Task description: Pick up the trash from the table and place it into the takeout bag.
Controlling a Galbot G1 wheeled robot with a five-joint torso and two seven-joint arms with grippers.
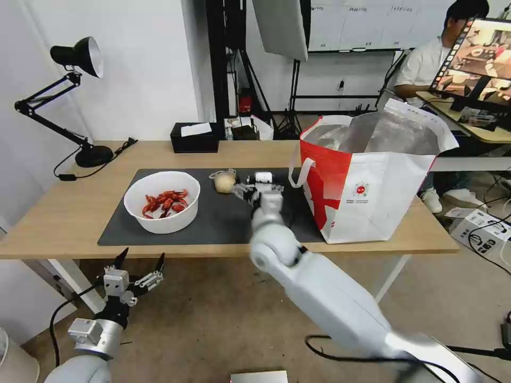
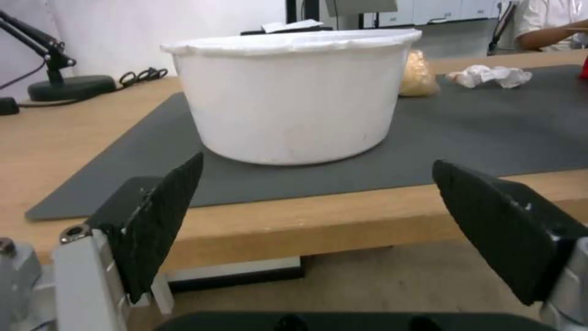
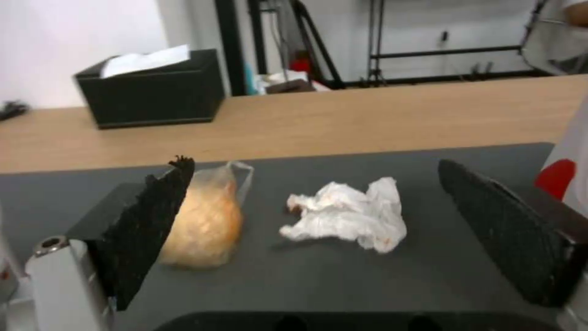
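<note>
The long light-wood worktop [image 1: 64, 213] carries a dark grey rectangular mat [image 1: 213, 218], and the boxy red-and-white takeout bag with silver foil lining [image 1: 372, 181] stands open at its right end. My right arm reaches over the front edge, right fingers [image 3: 306, 234] spread wide, low above the mat. Between them lies the crumpled white tissue [image 3: 346, 220], flattish, faintly stained, just beside the beige ball in clear wrap [image 3: 205, 225]. I'd say: centre on the tissue, drop to the mat, close without catching that wrap. The white round bowl of red crayfish shells [image 1: 162, 201] sits towards the mat's left end. My left fingers [image 1: 139, 263] hang open just in front of the front edge.
</note>
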